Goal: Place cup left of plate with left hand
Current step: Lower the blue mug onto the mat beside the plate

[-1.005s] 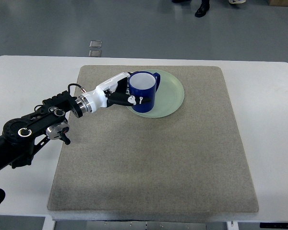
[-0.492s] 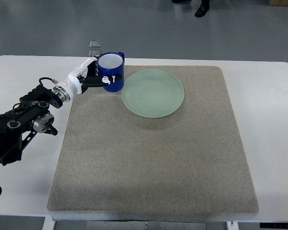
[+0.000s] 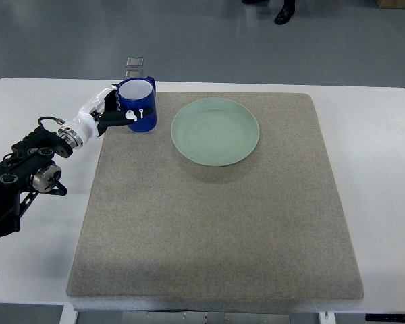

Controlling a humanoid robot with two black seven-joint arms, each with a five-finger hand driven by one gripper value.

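Observation:
A blue cup [image 3: 138,104] with a white inside stands upright at the mat's back left corner, to the left of the pale green plate [image 3: 215,131]. My left hand [image 3: 113,108] is shut on the cup, its black fingers wrapped around the cup's left side and front. The black left arm [image 3: 27,169] comes in from the picture's left edge. A gap of mat separates the cup from the plate. I cannot tell whether the cup rests on the mat or hangs just above it. The right arm is out of view.
A grey felt mat [image 3: 216,216] covers most of the white table [image 3: 27,101]. A small clear item [image 3: 134,65] lies on the floor behind the table. A person's shoe [image 3: 284,12] shows at the top edge.
My left hand carried the cup off the plate and leftward, from the plate's left rim to the mat's back left corner. The arm drew back to the left with it.

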